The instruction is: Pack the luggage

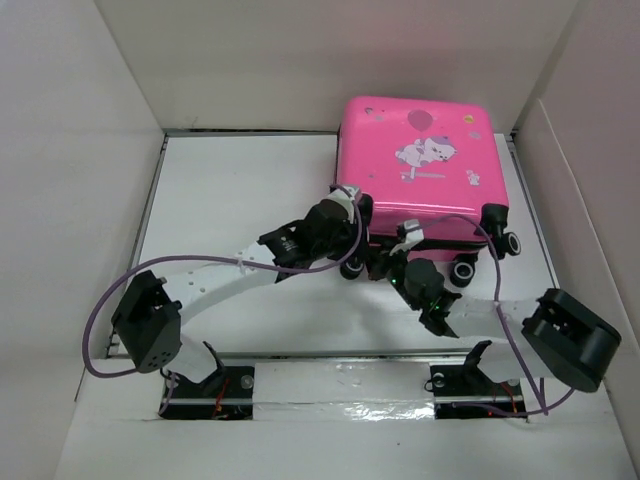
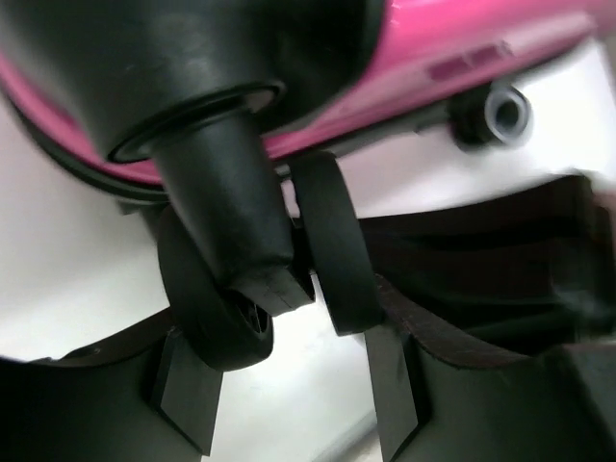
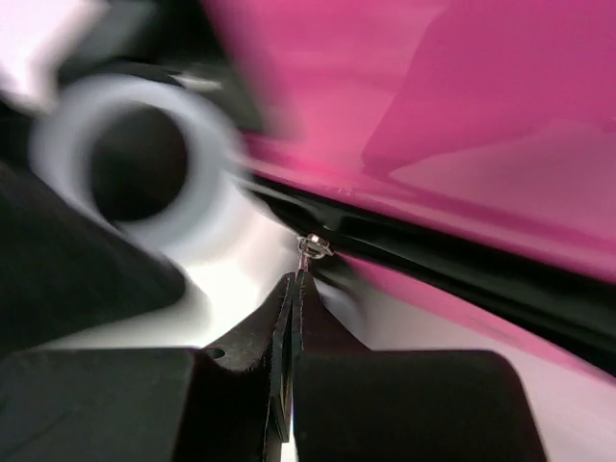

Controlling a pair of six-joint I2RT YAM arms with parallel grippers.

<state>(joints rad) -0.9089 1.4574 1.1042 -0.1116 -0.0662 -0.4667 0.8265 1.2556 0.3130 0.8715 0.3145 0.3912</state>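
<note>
Left claw (image 2: 279, 404): clamped on a black wheel (image 2: 217, 318) at the case's near left corner — one finger each side of it, as the left wrist view shows.
Right claw (image 3: 289, 385): clenched flat, fingers pressed together just below the small metal zip pull (image 3: 313, 246) on the case's black seam; whether it pinches the pull's tab I cannot tell.
Step in hand: judged to be zipping the case, the left arm steadying it by the wheel while the right works the pull.
Next move: likely both claws opening and coming away from the case.
Case (image 1: 420, 170): bright pink hard shell, lid down, cartoon animal and balloon stickers on top, black wheels and trim along its near edge.
Where: lying flat on the table (image 1: 230, 200) — far right, just beyond both claws.
</note>
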